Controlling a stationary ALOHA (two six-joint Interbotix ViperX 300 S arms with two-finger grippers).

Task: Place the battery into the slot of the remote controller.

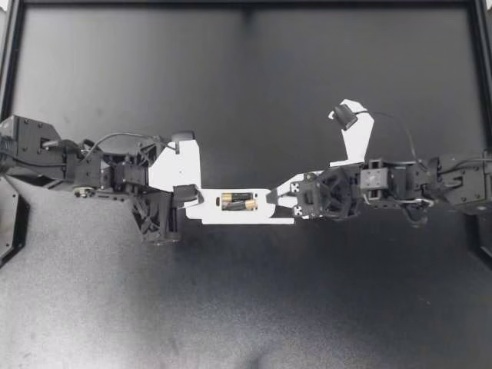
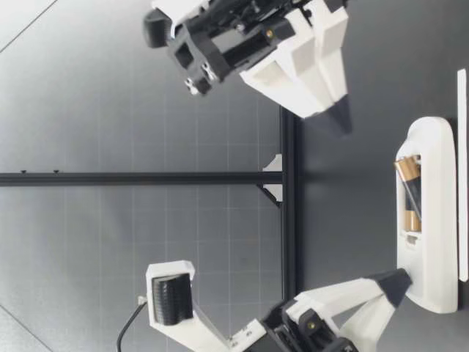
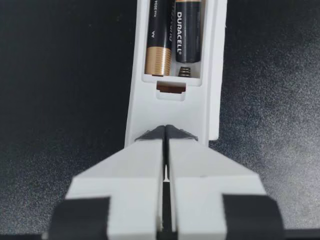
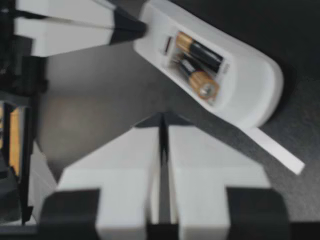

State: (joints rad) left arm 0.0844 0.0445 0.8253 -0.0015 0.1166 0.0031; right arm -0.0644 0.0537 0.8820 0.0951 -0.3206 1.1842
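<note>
Battery (image 3: 187,31) is found in the slot of the remote controller (image 1: 223,215), beside a second battery (image 3: 159,35). One end is set against the spring (image 3: 184,71). In the low view its gold end appears to be raised a little above the rim of the slot, so it is judged not fully seated. The remote controller is laid flat on the table (image 1: 246,307), slot upward, and a thin white strip (image 4: 275,147) is seen just beside it.

The step in hand is judged to be the pressing home of that raised end. It is best done with a light push straight down on the gold end, while the remote controller is braced at the spring end so that it is neither tipped nor slid. If the push is given off-centre, the battery may be levered out against the spring.

The left gripper (image 1: 196,197) is closed, its fingers pressed together with nothing between them, and its tips are laid against the spring end of the remote controller. The right gripper (image 1: 273,196) is likewise closed on nothing. It is held above the opposite end of the remote controller and is seen clear of it in the low view.
</note>
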